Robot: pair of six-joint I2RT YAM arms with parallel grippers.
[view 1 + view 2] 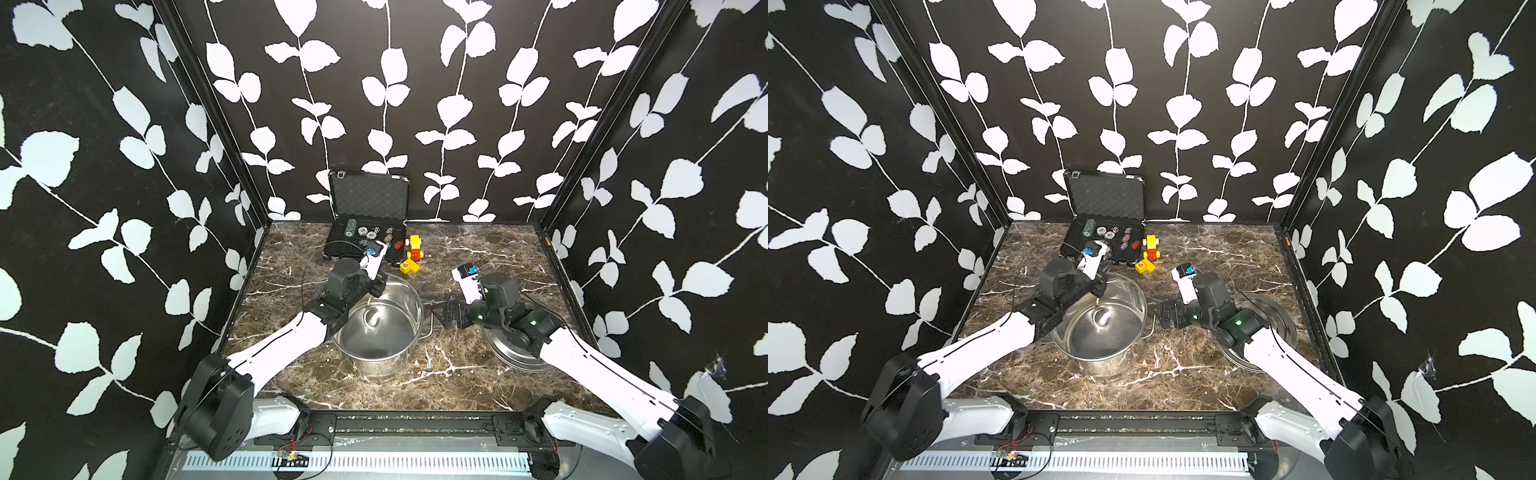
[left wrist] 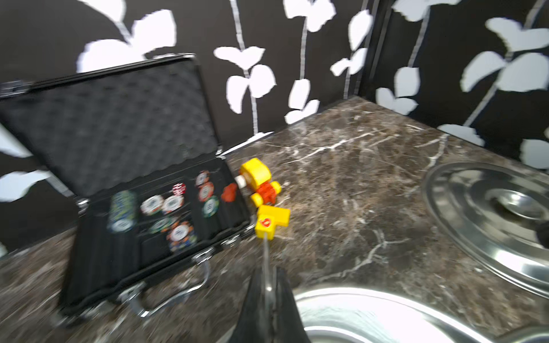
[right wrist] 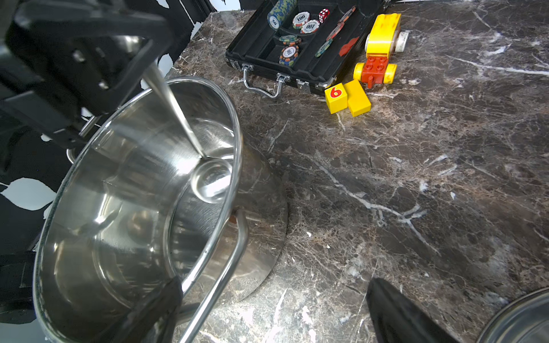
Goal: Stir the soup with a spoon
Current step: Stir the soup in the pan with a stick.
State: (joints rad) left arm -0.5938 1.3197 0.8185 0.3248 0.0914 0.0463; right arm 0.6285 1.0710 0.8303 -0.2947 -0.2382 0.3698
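The spoon (image 3: pixel 178 114) is gripped near the top of its handle by the left fingers (image 2: pixel 255 303), which are closed tight on it. The shaft slants down into the steel pot (image 3: pixel 133 184), with its round bowl low and clear of the inner wall on the side of the loop handle (image 3: pixel 241 234). The right fingers (image 3: pixel 395 314) are spread wide just beside that handle and hold nothing. The tabletop (image 1: pixel 457 257) is brown veined marble. It carries a steel lid (image 1: pixel 511 355), an open black case (image 1: pixel 368 199) and yellow toy blocks (image 1: pixel 409 266). Black walls (image 1: pixel 124 208) with white leaves enclose it.

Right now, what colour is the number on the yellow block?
Red; the number shows best in the right wrist view.
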